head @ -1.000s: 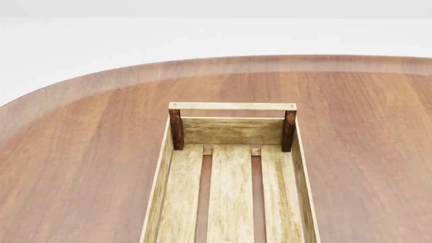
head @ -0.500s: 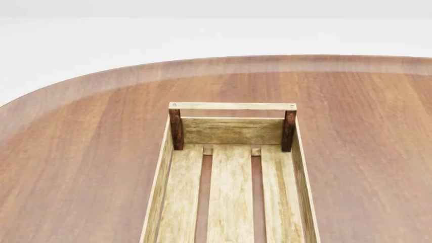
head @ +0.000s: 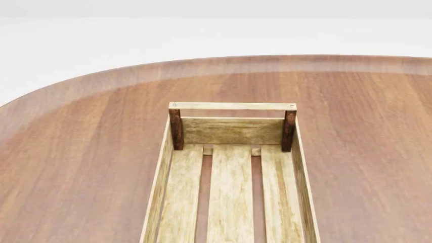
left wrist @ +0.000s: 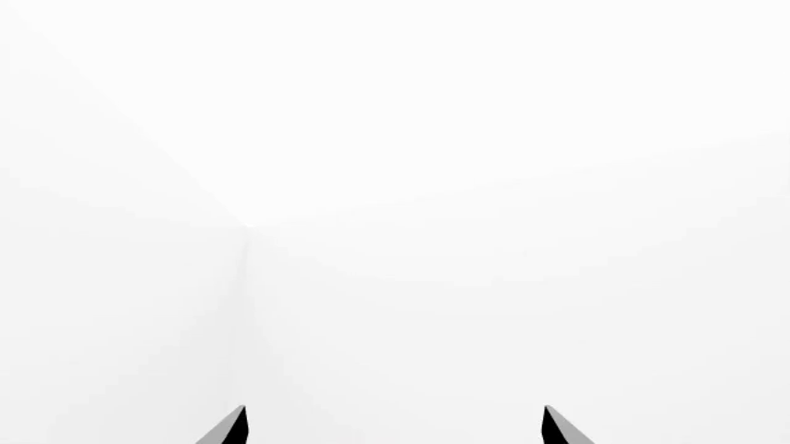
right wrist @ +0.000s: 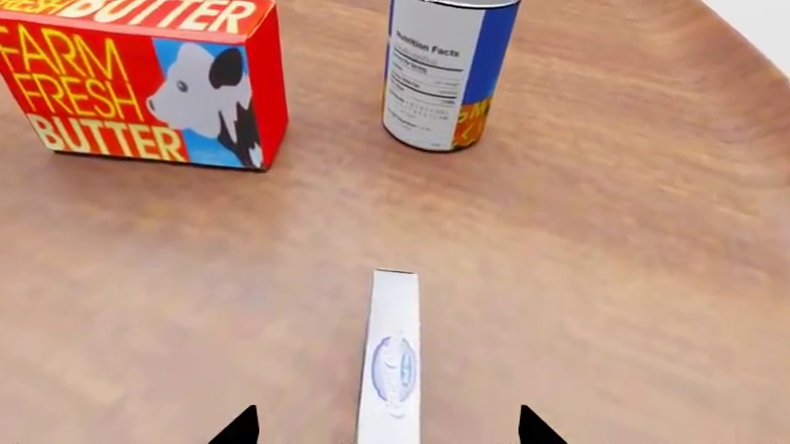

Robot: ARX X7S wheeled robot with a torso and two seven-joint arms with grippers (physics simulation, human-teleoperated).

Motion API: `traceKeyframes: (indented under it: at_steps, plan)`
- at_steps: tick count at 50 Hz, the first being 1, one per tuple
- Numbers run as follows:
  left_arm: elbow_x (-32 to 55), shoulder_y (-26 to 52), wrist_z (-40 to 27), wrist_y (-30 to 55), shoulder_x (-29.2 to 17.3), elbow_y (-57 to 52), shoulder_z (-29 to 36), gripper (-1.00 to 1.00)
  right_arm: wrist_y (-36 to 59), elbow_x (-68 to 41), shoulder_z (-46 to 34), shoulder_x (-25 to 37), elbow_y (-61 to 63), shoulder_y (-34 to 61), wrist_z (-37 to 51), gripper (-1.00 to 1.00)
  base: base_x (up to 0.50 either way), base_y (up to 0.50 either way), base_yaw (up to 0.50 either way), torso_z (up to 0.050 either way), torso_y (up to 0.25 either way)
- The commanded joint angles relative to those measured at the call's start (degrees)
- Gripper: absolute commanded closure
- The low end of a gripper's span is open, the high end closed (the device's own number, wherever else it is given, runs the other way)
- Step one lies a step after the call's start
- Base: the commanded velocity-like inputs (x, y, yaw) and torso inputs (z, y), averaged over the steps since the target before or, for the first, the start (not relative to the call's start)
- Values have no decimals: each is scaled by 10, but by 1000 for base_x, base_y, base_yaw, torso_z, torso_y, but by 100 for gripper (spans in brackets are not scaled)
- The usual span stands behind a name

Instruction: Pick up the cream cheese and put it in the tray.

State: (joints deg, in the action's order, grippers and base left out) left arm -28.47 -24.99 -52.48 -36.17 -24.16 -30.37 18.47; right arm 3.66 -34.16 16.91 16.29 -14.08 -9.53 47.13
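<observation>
Cream cheese (right wrist: 394,363): we see it in the right wrist view, a narrow white box standing on a thin edge on the tabletop (right wrist: 617,259), its blue oval logo facing the camera; it lies lengthwise between the two dark fingertips and runs out of the picture toward the camera.
Right gripper (right wrist: 388,430): only the two dark tips of its fingers (right wrist: 239,427) show, spread wide on either side of the cream cheese and clear of it; they hold nothing.
Left gripper (left wrist: 395,427): its fingers (left wrist: 228,428) are also spread wide with nothing between them; that wrist view shows only plain white walls meeting at a corner.
Tray (head: 233,106): in the head view we see a light-wood slatted crate with dark corner posts and a handle bar across its far end, sitting on the reddish-brown tabletop; its three floor slats are bare as far as we can see, and its near end is cut off by the picture edge.
Butter box (right wrist: 142,79): red, printed "FARM FRESH BUTTER" with a cow, standing beyond the cream cheese and well apart from it.
Can (right wrist: 447,69): blue, white and orange with a nutrition panel, upright near the butter box, also beyond the cream cheese.
Head view: neither arm nor the cream cheese shows there.
</observation>
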Motion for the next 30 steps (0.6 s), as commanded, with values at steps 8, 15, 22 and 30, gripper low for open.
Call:
traceKeyframes:
  at_steps: [8,15,22,30]
  plan:
    - [-2,0,-3,2,-2,-1,1,-100,-6,0,-2,-1,-34,16,-9,-100,0,0,0,0,0]
    - [-2,-1,-4,3,-3,-2,3,-100,-9,-1,-2,0,-42,17,-12,-100,0,0,0,0,0]
    - [-2,2,-4,5,-3,0,4,-100,-10,0,-2,0,-49,21,-14,-100,0,0,0,0,0]
    - [-2,4,-4,6,-3,2,7,-100,-12,-1,-2,0,-54,22,-15,-100,0,0,0,0,0]
